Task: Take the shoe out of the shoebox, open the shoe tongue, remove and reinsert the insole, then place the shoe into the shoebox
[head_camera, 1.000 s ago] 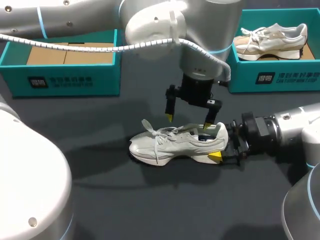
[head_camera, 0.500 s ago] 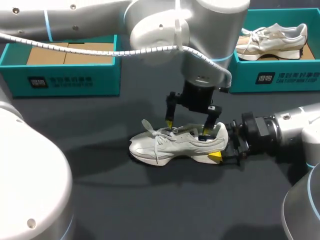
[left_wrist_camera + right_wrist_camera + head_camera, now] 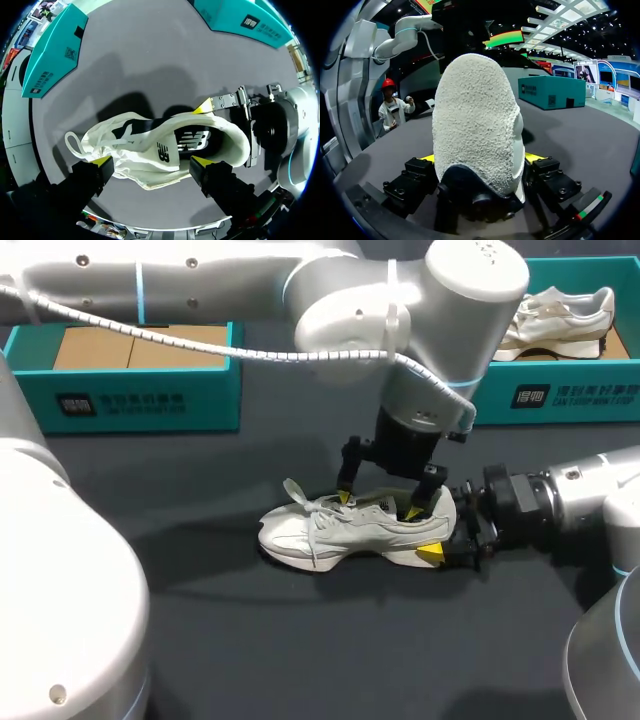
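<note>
As shoe (image 3: 345, 525) stands — heel inside right pincer (image 3: 441, 537).

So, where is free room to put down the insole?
Bare table lies in front of the white sneaker, toward the near edge, and between it and the left shoebox. Crowded at its heel, where left gripper and right gripper meet.

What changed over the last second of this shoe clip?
The left jaws came down, still open, from above the shoe until their tips reached its top, one at the laces, one in the collar opening. The right jaws stayed clamped on the heel; the shoe did not shift on the table.
</note>
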Robot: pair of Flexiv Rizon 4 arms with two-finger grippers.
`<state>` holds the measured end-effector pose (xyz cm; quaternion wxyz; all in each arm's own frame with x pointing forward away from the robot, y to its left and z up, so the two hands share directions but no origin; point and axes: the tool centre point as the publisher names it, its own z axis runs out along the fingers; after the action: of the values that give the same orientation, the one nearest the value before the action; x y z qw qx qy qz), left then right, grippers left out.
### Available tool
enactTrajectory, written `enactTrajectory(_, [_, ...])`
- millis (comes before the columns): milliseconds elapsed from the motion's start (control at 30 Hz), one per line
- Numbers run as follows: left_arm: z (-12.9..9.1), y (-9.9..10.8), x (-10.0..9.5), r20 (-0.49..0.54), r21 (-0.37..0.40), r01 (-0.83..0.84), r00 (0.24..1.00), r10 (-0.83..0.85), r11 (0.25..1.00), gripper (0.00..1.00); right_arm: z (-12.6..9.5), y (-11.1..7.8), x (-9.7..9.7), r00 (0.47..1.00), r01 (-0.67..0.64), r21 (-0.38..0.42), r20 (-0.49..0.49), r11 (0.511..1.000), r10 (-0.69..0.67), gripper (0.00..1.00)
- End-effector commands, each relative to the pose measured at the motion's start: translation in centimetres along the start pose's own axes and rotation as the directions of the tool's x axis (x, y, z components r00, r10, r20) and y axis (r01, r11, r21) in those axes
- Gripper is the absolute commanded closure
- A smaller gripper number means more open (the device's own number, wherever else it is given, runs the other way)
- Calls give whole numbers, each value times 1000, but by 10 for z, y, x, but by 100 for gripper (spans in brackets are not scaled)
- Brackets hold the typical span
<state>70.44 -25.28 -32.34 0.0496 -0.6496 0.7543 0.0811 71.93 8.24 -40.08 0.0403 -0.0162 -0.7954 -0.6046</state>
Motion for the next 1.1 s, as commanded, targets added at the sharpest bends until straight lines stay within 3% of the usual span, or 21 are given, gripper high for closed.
enactTrajectory(33, [4,-1,-2,6,-2,3,1000,-3,1000,0,0,0,0,1000,0,2,0,1000,0,100])
enactTrajectory(1100, [25,-8,-2,145,-3,68,987,-67,998,0,0,0,0,1000,0,2,0,1000,0,100])
